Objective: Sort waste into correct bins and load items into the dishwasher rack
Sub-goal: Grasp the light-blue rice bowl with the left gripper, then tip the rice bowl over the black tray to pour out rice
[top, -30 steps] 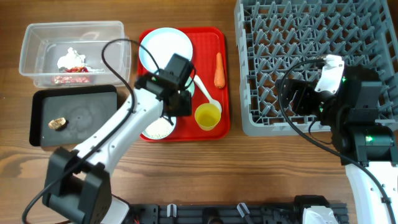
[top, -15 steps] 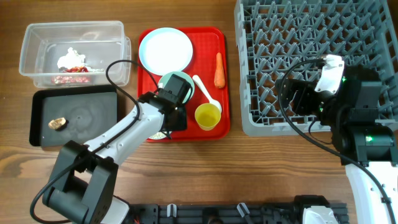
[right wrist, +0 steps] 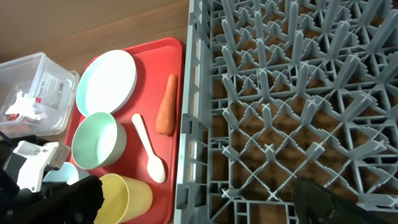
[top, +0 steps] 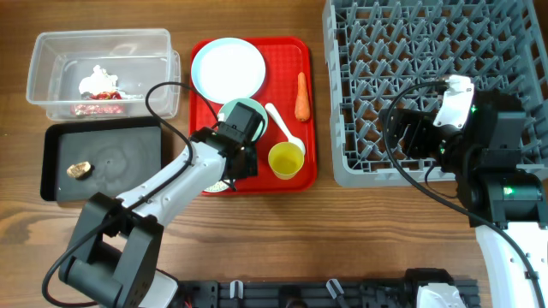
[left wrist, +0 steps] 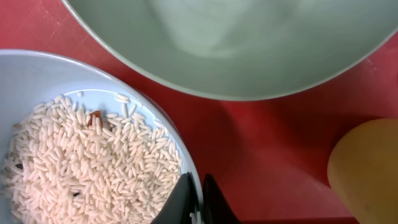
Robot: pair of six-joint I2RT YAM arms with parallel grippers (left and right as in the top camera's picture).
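Note:
My left gripper [left wrist: 199, 202] is shut on the right rim of a pale blue bowl [left wrist: 37, 71] filled with loose white rice [left wrist: 87, 162]. It stands on the red tray [left wrist: 267, 155], in front of the empty mint bowl [left wrist: 249, 43] and left of the yellow cup [left wrist: 367, 168]. From overhead the left gripper [top: 236, 165] covers most of that rice bowl [top: 214, 180]. The plate [top: 227, 68], spoon [top: 282, 127] and carrot [top: 301, 96] also lie on the tray. My right gripper [right wrist: 196, 202] hangs open over the grey rack's [top: 437, 85] front left corner.
The clear tub [top: 51, 51] at the back left holds a red-and-white wrapper [top: 98, 108] and white tissue [top: 96, 81]. In front of it the black tray [top: 111, 154] holds a brownish food lump [top: 79, 169]. Bare wood runs along the table's front.
The left arm moved toward the tray's front and came down on the rice bowl. Its jaws then closed on the bowl's rim. The right arm has stayed still.

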